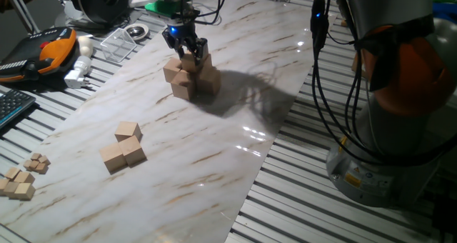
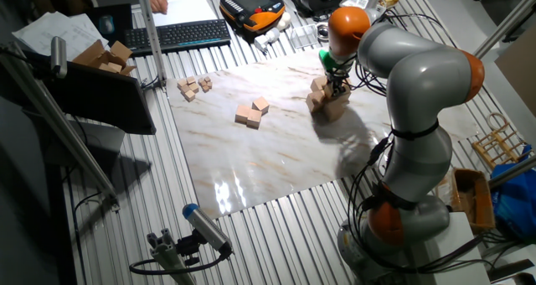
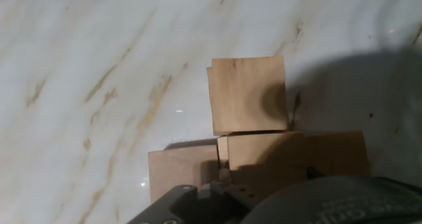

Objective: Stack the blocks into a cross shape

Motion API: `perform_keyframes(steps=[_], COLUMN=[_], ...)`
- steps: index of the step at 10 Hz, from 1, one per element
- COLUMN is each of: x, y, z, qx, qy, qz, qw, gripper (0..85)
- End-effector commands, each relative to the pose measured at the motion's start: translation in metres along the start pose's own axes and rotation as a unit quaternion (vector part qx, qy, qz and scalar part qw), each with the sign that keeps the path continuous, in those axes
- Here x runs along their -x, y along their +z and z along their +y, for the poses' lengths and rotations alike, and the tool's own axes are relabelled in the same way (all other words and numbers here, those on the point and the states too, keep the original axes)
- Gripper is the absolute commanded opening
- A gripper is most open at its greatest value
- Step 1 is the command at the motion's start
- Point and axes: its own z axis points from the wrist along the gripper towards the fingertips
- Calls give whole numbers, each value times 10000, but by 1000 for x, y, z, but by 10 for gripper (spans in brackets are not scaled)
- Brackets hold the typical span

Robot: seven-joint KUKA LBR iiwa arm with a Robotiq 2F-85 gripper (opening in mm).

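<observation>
Three loose blocks (image 1: 123,148) lie grouped on the marble-look board (image 1: 235,129), near-left part in one fixed view, well apart from stack. Stack of blocks (image 1: 188,76) stands far-centre of board, at least 2 layers; exact count n/a. Gripper (image 1: 187,51) sits directly atop stack, fingers down beside top block (image 1: 193,60); whether it pinches that block or is spread — can't tell. Hand view: upper blocks (image 3: 247,94) seen from above, touching, offset. Tiny cubes (image 1: 21,179) clustered on board, left edge. Keyboard (image 2: 177,35) and orange pendant (image 1: 41,50) at table's far side.
</observation>
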Motion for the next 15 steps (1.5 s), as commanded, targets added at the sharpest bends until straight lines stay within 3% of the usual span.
perform_keyframes(steps=[1,4,5,8,9,15], x=[0,0,0,-1,-2,-4], y=[1,2,1,-2,-3,-10], z=[-1,-1,-1,-1,0,0], qx=[-11,-36,-36,-29,-13,-53], qy=[1,-35,-43,-27,-12,-11], qz=[8,76,84,100,85,145], qw=[10000,10000,9999,9999,10000,9999], gripper=[340,340,510,510,680,680])
